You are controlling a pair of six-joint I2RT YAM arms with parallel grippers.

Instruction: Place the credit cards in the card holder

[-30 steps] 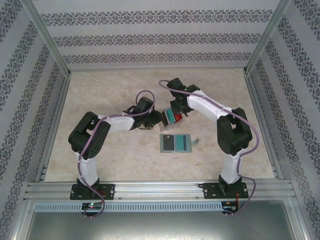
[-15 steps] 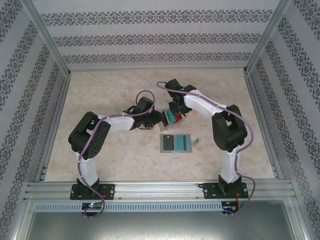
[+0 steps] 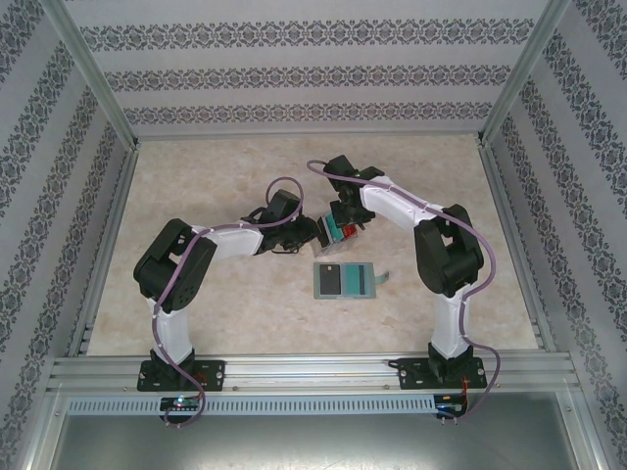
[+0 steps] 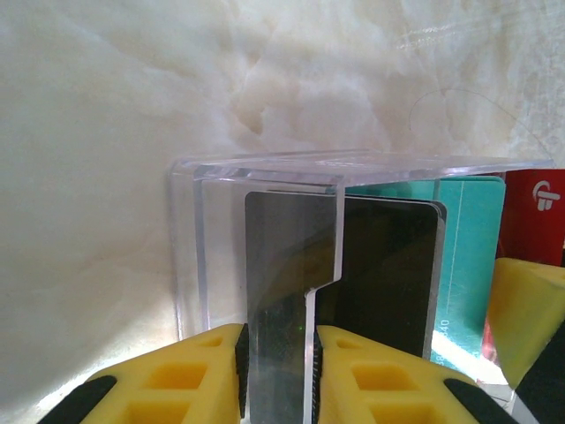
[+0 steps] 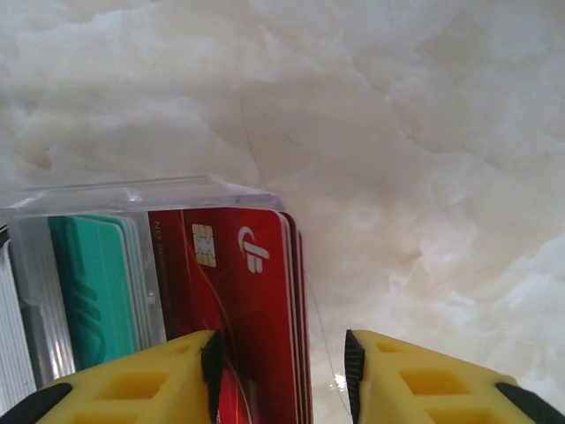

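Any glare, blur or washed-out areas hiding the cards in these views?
Left wrist: reflections on the clear box streak the dark card seen through it, and the table is blown out. Right wrist: red card sharp, chip legible, table bright. Top external: even light, cards too small for detail.

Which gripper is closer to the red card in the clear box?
Right. The right gripper straddles the red card. The left gripper pinches a wall of the clear box, with a dark card and a teal card between.
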